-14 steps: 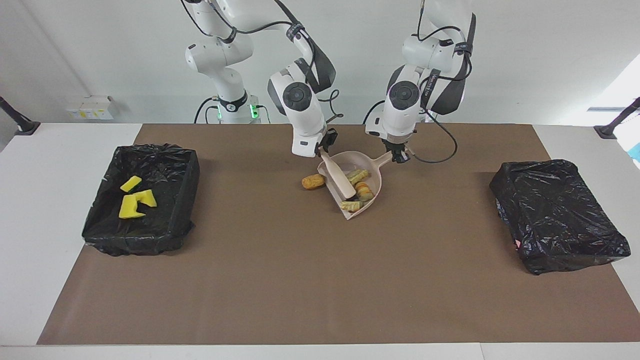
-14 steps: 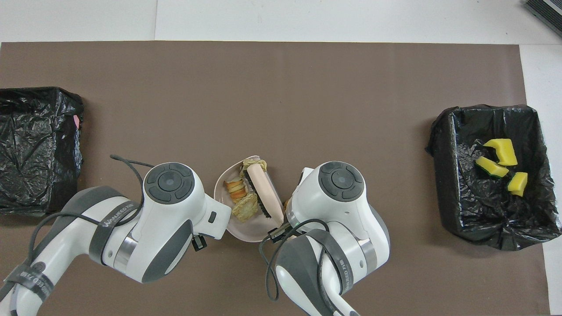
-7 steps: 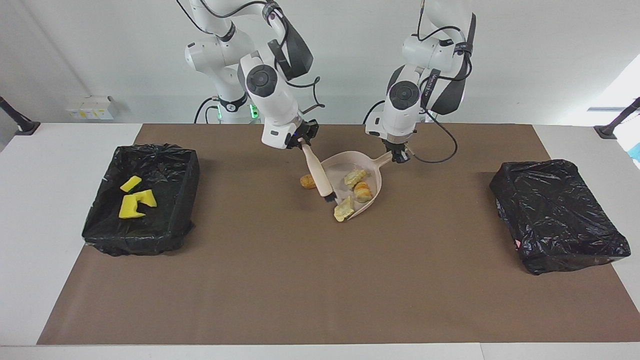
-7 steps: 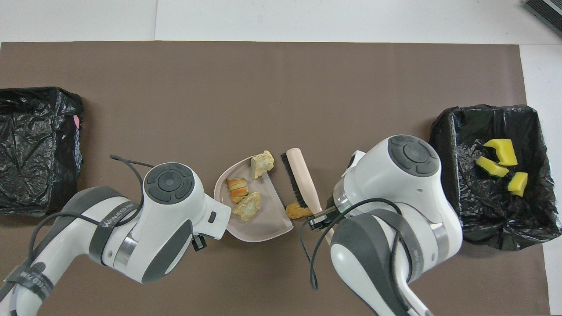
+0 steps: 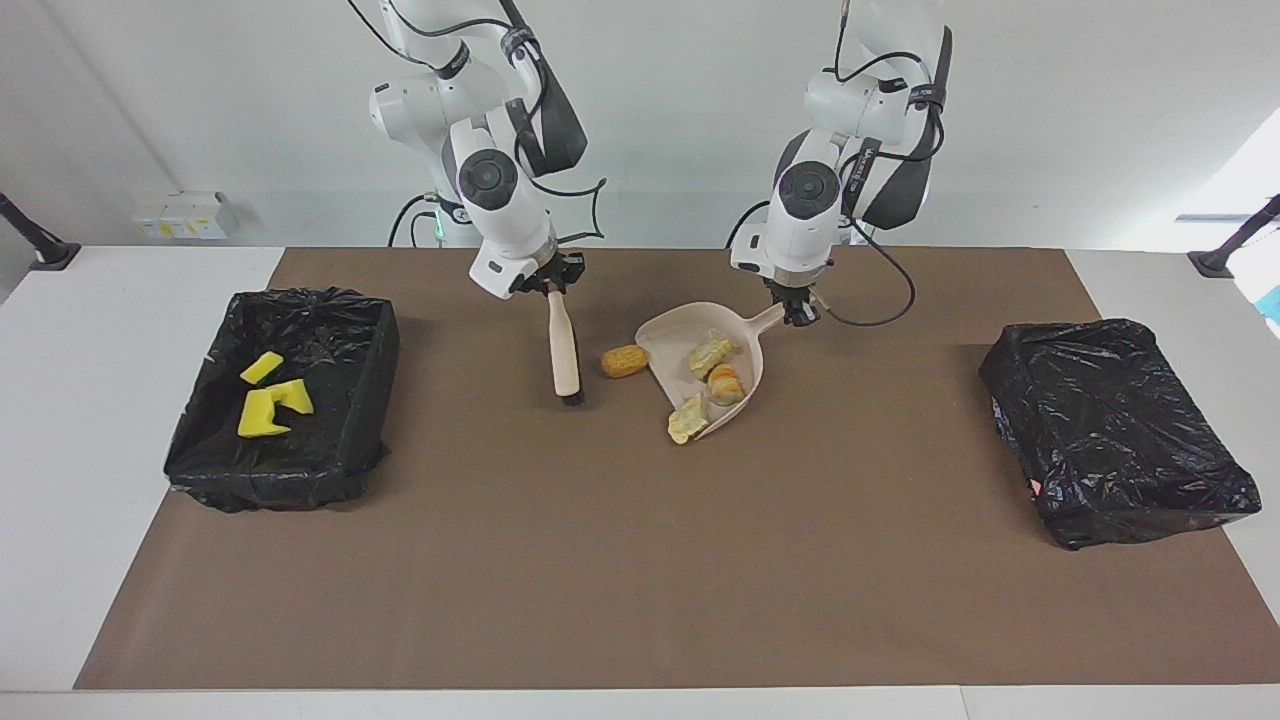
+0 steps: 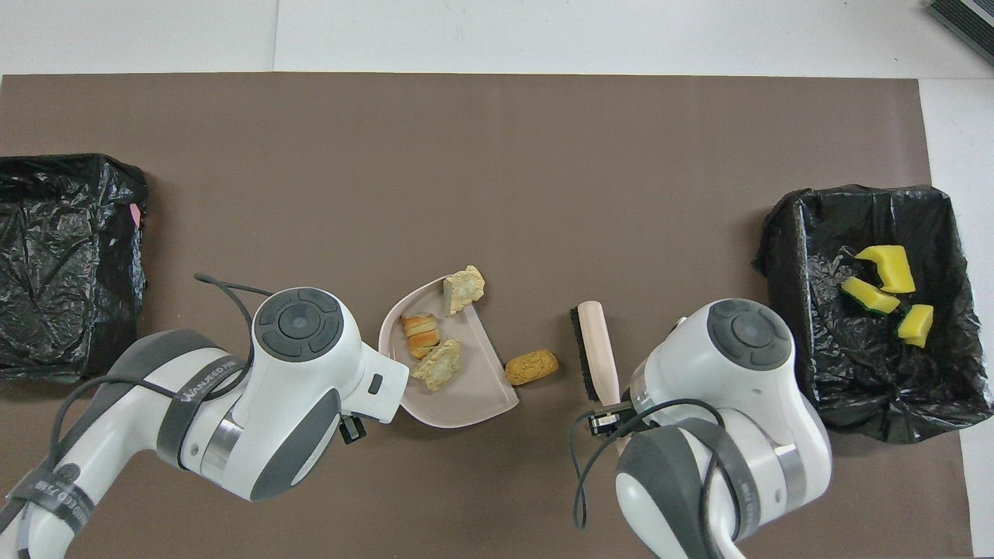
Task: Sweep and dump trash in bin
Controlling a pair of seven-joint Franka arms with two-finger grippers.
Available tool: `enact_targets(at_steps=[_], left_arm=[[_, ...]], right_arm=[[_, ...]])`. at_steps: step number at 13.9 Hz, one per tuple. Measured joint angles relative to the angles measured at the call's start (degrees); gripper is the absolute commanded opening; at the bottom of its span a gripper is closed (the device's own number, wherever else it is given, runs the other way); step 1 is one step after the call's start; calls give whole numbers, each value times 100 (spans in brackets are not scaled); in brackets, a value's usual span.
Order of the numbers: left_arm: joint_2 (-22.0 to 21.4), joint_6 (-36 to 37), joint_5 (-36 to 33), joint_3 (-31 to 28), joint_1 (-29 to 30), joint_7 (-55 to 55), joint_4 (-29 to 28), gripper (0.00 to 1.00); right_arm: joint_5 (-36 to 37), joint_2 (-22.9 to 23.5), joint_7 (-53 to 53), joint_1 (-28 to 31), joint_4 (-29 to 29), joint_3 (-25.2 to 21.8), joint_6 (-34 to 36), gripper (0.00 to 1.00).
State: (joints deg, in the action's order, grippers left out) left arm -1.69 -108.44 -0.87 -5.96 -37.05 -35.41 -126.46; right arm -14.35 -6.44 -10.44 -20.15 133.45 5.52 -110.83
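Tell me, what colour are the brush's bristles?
Black, on the beige brush; the overhead view shows them best.

Bright, even light from above; sharp focus, no motion blur; soft short shadows under the beige plastic dustpan [image 5: 705, 352] and beige black-bristled brush [image 5: 565, 350]; crinkled black plastic bin liner [image 5: 1110, 425] shows glints — window glare at facing view's edge.

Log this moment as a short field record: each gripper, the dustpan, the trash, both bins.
left gripper: shut on the dustpan handle
right gripper: shut on the brush handle, bristle end down by the mat
dustpan: on the mat, between the arms
lumps in dustpan: two inside, a third at its open lip
loose lump: on the mat between brush and dustpan
sponge bits: three, in the bin at the right arm's end
other bin: left arm's end, no trash visible
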Motion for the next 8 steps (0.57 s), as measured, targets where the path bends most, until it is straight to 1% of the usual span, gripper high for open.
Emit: enact_targets(at_steps=[2,4,6,8], left_arm=[[0,-2,0,0,0,0,-1,0],[0,-9,-11,-8,0,0,-2,0],[0,-13,-16,-13,0,-1,-4,0],[-1,-19,-16,-4,0,-6,-6,0]], right_arm=[[-6,55,-138,-407,190,25,-420,0],[-225,229,-215,-699,194,49,-769,0],[-868,374,-131,-830,1,50,-894,0],[-1206,539,-27,-906,-313,59,-893,0]])
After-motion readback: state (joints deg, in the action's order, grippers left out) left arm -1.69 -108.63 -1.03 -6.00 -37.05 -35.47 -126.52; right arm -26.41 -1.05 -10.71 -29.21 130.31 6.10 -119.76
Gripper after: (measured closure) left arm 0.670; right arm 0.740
